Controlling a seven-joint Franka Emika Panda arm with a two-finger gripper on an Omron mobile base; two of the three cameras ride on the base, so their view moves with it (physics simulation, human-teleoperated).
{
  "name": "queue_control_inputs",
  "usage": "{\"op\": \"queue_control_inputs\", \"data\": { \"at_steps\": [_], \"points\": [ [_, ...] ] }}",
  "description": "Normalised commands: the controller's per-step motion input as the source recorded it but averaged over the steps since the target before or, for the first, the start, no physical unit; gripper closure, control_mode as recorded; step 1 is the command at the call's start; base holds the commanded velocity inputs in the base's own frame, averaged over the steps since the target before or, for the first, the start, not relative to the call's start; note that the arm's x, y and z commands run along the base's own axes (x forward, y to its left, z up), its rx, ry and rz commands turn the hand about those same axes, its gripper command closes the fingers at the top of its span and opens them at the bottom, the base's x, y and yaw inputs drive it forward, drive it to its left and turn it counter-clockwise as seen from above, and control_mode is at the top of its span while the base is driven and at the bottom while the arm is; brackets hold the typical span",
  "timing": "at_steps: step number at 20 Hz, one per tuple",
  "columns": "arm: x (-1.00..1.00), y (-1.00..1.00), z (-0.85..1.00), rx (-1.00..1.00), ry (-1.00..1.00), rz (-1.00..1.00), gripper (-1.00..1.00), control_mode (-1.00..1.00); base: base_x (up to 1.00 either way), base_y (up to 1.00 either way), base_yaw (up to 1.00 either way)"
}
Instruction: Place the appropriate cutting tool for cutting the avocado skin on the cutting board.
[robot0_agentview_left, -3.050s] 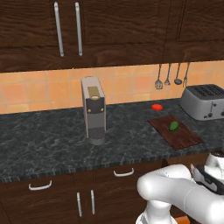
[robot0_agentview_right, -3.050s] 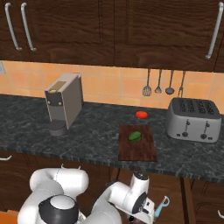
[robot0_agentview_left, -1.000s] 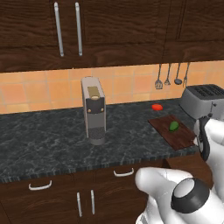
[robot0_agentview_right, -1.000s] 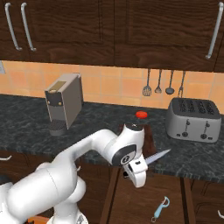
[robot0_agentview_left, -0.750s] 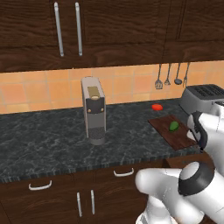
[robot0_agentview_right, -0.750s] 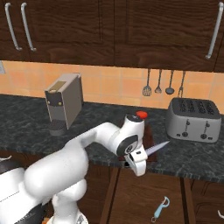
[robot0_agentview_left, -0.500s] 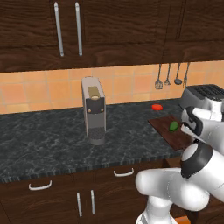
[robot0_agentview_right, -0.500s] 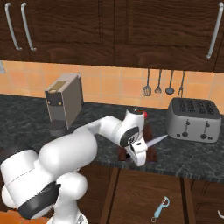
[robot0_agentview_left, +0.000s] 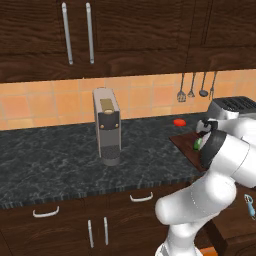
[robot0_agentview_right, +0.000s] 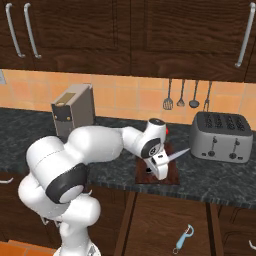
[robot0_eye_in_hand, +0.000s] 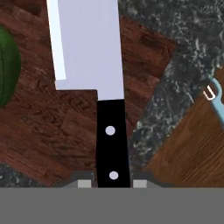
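gripper (robot0_eye_in_hand: 113, 180) holds knife (robot0_eye_in_hand: 94, 57) over cutting board (robot0_eye_in_hand: 52, 131), avocado (robot0_eye_in_hand: 8, 72) beside, toaster (robot0_agentview_right: 222, 136) seemingly near

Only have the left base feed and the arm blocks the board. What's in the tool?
Observer: A knife with a black handle; the tool is shut on it.
Operator: Where is the blade?
Observer: Over the cutting board, beside the avocado, in the hand view.
Operator: Anything dropped?
Observer: A blue-handled peeler lies in the open drawer below the counter, in the right base view.
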Motion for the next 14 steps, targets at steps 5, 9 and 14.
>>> {"op": "queue_control_inputs", "data": {
  "at_steps": [5, 9, 14],
  "points": [
    [0.41, 0.06, -0.51, 0.0, 0.0, 0.01, 1.0, -1.0, 0.0, 0.0, 0.0],
    [0.24, 0.28, -0.42, 0.0, 0.0, 0.0, 1.0, -1.0, 0.0, 0.0, 0.0],
    [0.0, 0.42, -0.33, 0.0, 0.0, 0.01, -1.0, -1.0, 0.0, 0.0, 0.0]
  ]
}}
